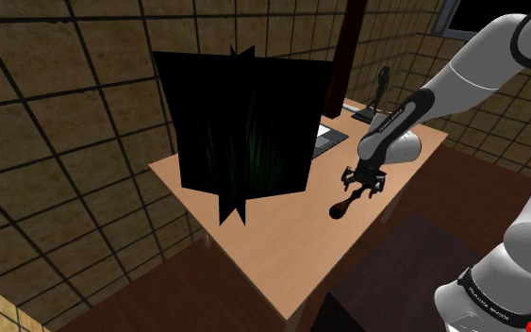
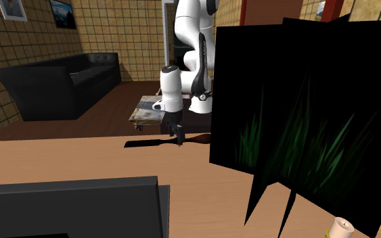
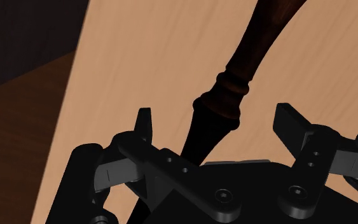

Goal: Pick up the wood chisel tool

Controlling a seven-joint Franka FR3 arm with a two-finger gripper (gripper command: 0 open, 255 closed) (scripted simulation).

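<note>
While the white arm (image 1: pixel 499 75) reaches in from the right edge of the shoulder view, we see its black end effector (image 1: pixel 362 181) pointing down, low over a pale wooden surface (image 1: pixel 282 245), just right of the frame's centre. A wood chisel (image 1: pixel 341 207) lies on that surface directly beneath it. The rounded end of its dark handle pokes out toward the lower left of the end effector.

From the wrist view, we find the end effector (image 3: pixel 219 121) wide open. Its two fingers (image 3: pixel 144 122) stand well apart, and the wood chisel (image 3: pixel 234 95) runs between them. Its dark, turned handle has pale surface (image 3: pixel 139 57) showing on either side, so neither finger touches it.

At the centre of the shoulder view, a large flat black shape (image 1: pixel 244 123) with faint green streaks stands on the surface, to the left of the end effector and apart from it. A small dark figurine (image 1: pixel 381 90) stands at the upper right, at the far end of the surface.

In the second exterior view, we see the arm (image 2: pixel 192 47) at top centre and the end effector (image 2: pixel 177 133) pointing down at the far edge of the surface (image 2: pixel 80 159). The black shape (image 2: pixel 304 115) takes up the right half of that frame. A black sofa (image 2: pixel 53 84) sits at the upper left, a dark panel (image 2: pixel 74 206) at the lower left, and a pale candle (image 2: pixel 341 226) in the lower right corner.
</note>
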